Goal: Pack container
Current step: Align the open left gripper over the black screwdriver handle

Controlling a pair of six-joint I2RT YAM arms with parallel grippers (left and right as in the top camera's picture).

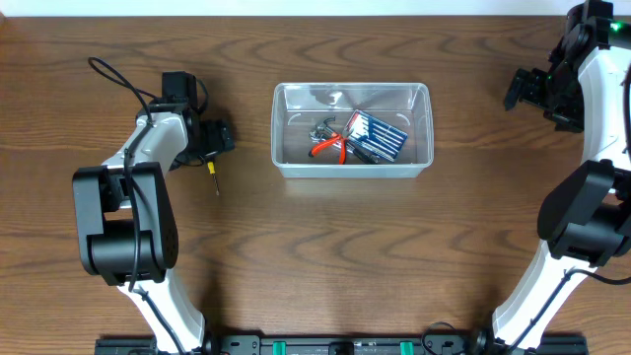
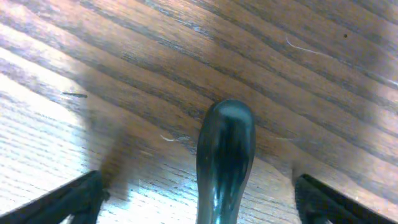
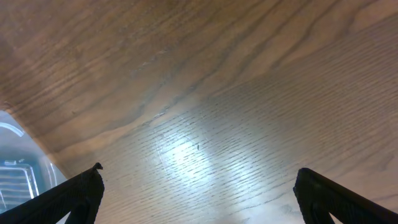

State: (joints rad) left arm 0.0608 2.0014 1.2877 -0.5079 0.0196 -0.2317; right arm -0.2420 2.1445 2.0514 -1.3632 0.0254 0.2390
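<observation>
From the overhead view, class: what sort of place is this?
Probably a robotics test bench: left arm and right arm flank a wooden table, a clear container of hand tools between them.

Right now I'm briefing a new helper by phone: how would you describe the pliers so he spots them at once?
In the middle of the wooden table sits a clear plastic container. The pliers lie inside it, left of centre, beside a blue striped packet; only they have orange-red handles.
</observation>
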